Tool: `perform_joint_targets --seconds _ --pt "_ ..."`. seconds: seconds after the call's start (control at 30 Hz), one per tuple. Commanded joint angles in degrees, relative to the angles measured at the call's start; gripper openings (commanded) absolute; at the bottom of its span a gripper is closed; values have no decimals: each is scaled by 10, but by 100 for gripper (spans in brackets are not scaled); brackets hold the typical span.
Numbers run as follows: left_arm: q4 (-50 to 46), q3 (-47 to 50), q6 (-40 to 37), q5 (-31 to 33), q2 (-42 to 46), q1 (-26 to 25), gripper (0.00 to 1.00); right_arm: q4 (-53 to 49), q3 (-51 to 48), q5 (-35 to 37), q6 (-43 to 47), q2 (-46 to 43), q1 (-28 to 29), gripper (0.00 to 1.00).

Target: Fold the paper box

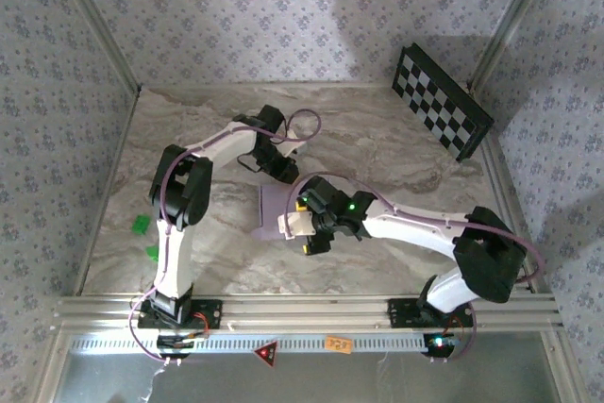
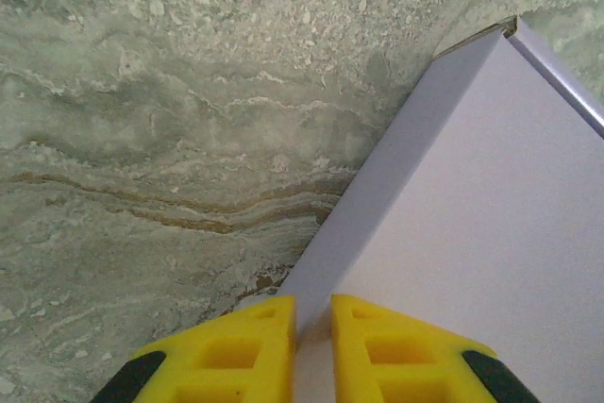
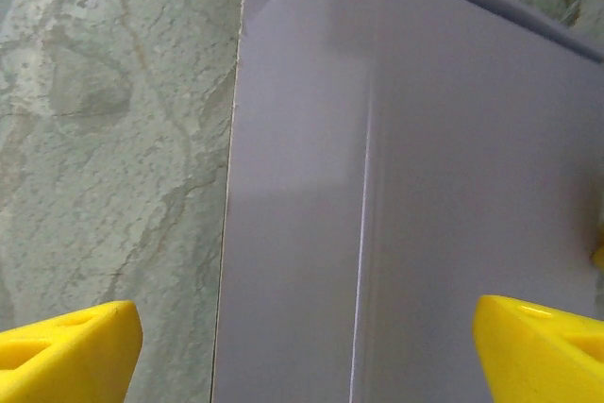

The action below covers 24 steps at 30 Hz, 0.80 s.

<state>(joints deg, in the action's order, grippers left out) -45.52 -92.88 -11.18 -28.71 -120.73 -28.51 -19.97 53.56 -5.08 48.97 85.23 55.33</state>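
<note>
The paper box [image 1: 269, 209] lies pale lilac side up at the middle of the marble table [image 1: 396, 153], between my two grippers. My left gripper [image 1: 253, 163] is at its far edge. In the left wrist view the yellow fingers [image 2: 255, 346] stand almost together with a raised strip of the paper box [image 2: 491, 214] pinched between them at the left gripper [image 2: 313, 327]. My right gripper [image 1: 304, 233] hangs over the box's near side. Its jaws are wide open at the right gripper [image 3: 307, 346], above the paper box [image 3: 311, 186] and its crease line, holding nothing.
A black-and-white checkerboard panel [image 1: 442, 101] leans at the back right corner. Two small green bits [image 1: 140, 225] lie near the left wall. An aluminium rail [image 1: 302, 309] runs along the near edge. Wallpapered walls close the left, back and right sides.
</note>
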Motion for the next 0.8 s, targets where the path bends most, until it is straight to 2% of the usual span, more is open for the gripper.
perform_joint_targets --seconds 0.0,0.57,0.77 --pt "-18 -9 -14 24 -29 5 18 -12 27 9 32 8 -7 91" --pt "-26 -28 -15 24 -46 5 19 -63 114 56 94 67 -24 82" --pt "-31 -34 -20 20 -49 6 20 -68 143 42 109 86 -46 78"
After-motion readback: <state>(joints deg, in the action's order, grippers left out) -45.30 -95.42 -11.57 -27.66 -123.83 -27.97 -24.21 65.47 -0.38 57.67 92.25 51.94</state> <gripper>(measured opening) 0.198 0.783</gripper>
